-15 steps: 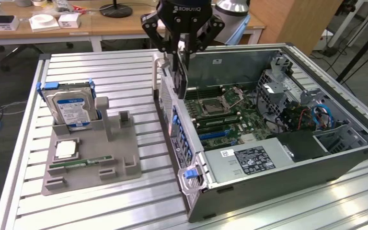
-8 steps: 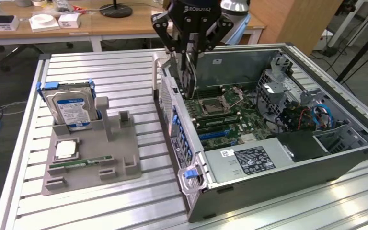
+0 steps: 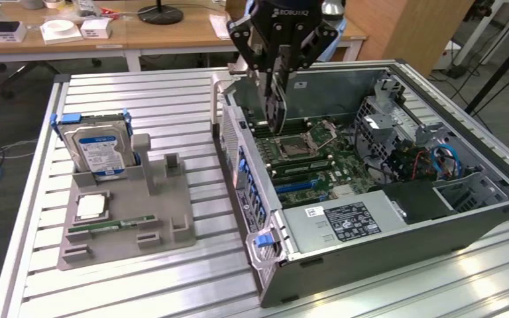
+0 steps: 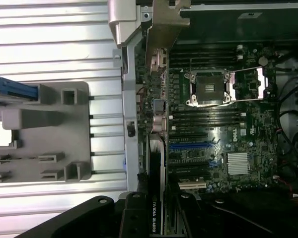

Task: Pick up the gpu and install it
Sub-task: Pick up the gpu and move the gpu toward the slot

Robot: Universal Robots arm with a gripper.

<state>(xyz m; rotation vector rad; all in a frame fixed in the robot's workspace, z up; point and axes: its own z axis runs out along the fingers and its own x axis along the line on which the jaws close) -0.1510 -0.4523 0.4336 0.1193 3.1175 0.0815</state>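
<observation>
We saw the gripper (image 3: 280, 69) closed on the upper edge of the gpu (image 3: 270, 106), one finger against each face of the card. The gpu hung upright over the open computer case (image 3: 502, 185), above the motherboard (image 3: 325, 165) and close to the case wall on the exterior view's left. We could not tell whether its lower edge touched the board.

In the wrist view the gpu (image 4: 158, 163) showed edge-on and very slim between the gripper (image 4: 158, 220) fingers, with a silver bracket (image 4: 164, 29) at one end. It ran alongside the processor socket (image 4: 223, 87) and the blue slots (image 4: 191, 146).

On the exterior view's left, a grey holder (image 3: 170, 199) lay on the slatted table (image 3: 148, 99) just beside the case. It carried an upright hard drive (image 3: 100, 151), a flat processor chip (image 3: 91, 207) and a green RAM stick (image 3: 113, 225).
</observation>
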